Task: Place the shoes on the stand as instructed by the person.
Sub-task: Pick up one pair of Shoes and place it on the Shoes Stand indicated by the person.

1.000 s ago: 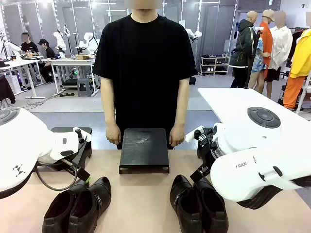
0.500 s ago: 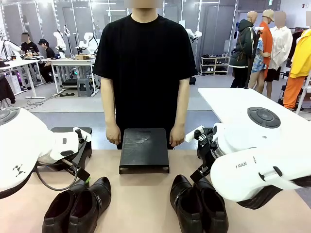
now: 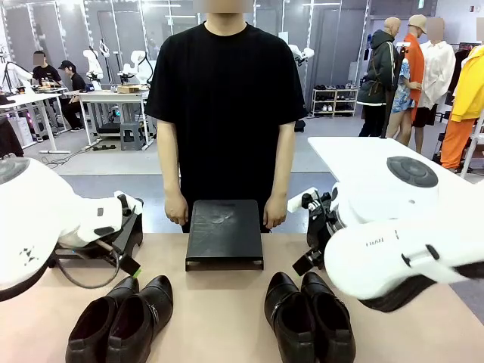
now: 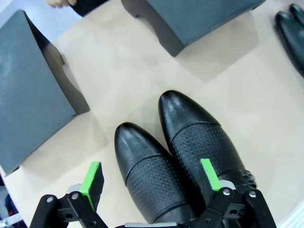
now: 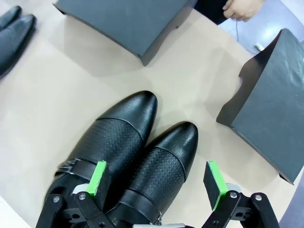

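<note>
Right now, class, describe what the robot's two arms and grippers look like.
The left arm and right arm have rounded white shells; the right bears grey lettering and a round grey cap. A black cable loops under the left. The left gripper and right gripper are black with green pads.

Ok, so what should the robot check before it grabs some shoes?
1. Left gripper open: ok.
2. Right gripper open: ok.
3. Left pair of shoes right below the left gripper: ok.
4. Right pair of shoes right below the right gripper: ok.
5. Middle stand has room on top: ok.
6. Person showing which pair goes: not ok; both hands hang down, pointing at nothing.
</note>
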`<state>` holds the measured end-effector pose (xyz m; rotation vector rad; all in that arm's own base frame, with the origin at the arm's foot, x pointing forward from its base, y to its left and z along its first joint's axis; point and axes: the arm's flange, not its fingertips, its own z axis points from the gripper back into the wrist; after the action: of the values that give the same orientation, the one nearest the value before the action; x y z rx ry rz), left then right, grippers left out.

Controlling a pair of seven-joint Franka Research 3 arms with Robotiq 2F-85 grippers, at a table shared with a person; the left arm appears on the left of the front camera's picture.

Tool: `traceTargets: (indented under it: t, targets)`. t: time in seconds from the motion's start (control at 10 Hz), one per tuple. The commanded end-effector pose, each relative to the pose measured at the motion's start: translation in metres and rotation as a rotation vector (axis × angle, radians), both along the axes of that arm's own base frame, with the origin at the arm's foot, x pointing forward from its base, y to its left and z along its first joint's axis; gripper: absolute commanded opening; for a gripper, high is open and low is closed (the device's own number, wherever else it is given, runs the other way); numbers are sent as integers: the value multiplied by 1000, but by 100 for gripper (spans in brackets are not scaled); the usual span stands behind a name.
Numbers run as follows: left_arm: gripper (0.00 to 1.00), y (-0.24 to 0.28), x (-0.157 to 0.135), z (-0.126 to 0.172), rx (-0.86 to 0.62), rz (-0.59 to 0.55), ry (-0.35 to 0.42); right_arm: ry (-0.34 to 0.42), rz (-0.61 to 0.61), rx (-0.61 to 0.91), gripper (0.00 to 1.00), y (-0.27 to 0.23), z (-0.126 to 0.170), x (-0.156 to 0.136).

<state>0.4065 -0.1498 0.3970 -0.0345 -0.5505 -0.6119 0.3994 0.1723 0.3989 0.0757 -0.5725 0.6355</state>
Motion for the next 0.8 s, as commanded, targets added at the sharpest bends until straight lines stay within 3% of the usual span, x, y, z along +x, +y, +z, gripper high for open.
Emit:
traceTargets:
  t: [0.0,0.2,0.3,0.6,0.7]
  targets:
    - [100,17,0,40,-91,-66,89,91,61,116,100,-19,36,4]
    - [100,40,-2,73,-320,-123,173,232,106,196,100,-37,68,2]
    - [100,56,-4,86,-425,-162,229,261,106,264,100,-57,79,5]
    - [100,133,-20,109,-682,-200,280,353,145,594,100,-147,92,-10]
    - [100,169,-32,110,-800,-208,374,399,166,688,100,-184,87,-23]
